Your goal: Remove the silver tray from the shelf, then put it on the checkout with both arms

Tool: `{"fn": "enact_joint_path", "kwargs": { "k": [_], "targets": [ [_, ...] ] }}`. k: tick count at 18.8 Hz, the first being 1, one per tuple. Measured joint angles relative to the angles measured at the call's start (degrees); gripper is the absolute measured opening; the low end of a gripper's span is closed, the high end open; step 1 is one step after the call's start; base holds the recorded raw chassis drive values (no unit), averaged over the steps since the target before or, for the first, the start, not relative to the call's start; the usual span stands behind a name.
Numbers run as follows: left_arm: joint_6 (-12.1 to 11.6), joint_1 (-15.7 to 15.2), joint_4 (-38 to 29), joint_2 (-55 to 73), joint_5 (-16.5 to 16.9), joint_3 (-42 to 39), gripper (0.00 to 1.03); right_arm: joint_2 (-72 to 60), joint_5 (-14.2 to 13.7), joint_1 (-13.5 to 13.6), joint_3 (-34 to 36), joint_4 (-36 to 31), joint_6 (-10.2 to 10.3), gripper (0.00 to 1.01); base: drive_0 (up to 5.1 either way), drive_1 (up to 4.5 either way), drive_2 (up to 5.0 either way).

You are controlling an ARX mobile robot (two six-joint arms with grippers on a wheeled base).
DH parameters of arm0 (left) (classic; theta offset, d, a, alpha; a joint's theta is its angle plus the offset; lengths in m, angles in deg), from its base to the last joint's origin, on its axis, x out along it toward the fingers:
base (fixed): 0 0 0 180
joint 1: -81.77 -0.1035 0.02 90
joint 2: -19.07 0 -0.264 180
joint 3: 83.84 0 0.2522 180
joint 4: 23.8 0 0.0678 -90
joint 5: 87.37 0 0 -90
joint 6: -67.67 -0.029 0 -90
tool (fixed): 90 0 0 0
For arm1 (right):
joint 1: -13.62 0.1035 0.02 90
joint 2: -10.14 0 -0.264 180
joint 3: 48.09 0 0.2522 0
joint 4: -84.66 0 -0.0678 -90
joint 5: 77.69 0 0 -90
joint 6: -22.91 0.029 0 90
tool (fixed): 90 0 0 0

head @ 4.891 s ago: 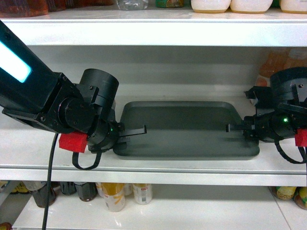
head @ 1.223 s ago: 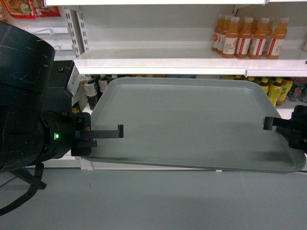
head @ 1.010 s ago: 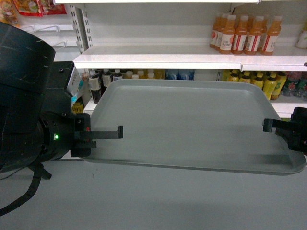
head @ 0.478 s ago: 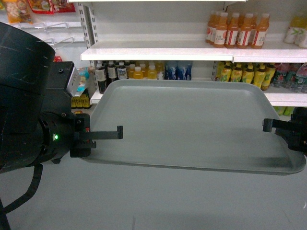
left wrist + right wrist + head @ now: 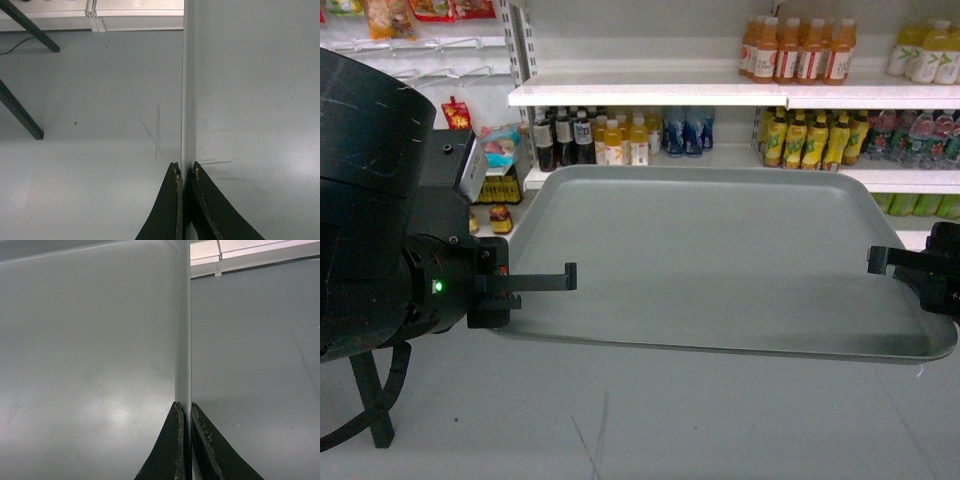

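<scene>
The silver tray (image 5: 720,260) hangs level in the air over the grey floor, held at both short ends. My left gripper (image 5: 565,275) is shut on its left rim; the left wrist view shows the fingertips (image 5: 185,170) pinching the rim of the tray (image 5: 250,100). At the right rim, my right gripper (image 5: 880,262) is shut on it too, with its jaws (image 5: 184,407) clamped on the edge of the tray (image 5: 90,350). A white shelf (image 5: 650,95) stands behind, some way off. The checkout's top is out of view.
Rows of drink bottles (image 5: 800,50) fill the white shelves behind the tray. Grey floor (image 5: 620,420) lies below. Thin black legs (image 5: 22,117) stand on the floor to the left, and one black leg (image 5: 370,410) shows under my left arm.
The tray lay on the shelf 4.9 s ago; it is off it now. Over the last second the shelves shrank and receded in the head view, while the tray and both grippers kept their hold.
</scene>
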Motion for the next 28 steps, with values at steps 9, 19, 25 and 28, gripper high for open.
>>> {"fn": "enact_joint_path", "kwargs": {
  "k": [9,19,25,28],
  "targets": [
    [0.0,0.13,0.09,-0.04,-0.11,-0.13,0.03,0.09,0.0,-0.04,0.13,0.22,0.0,0.02,0.1,-4.2,4.5],
    [0.0,0.11,0.09,-0.04,-0.11,-0.11,0.03,0.09,0.0,-0.07,0.07,0.13,0.0,0.02,0.1,-4.2,4.5],
    [0.0,0.09,0.02,-0.04,-0.04,-0.11,0.03,0.07,0.02,-0.07,0.07,0.13,0.0,0.02,0.1,-4.2,4.5],
    [-0.02,0.09,-0.31,-0.04,-0.13,-0.11,0.03,0.07,-0.02,-0.02,0.07,-0.09,0.0,0.02,0.1,-4.2,4.5]
  ]
}}
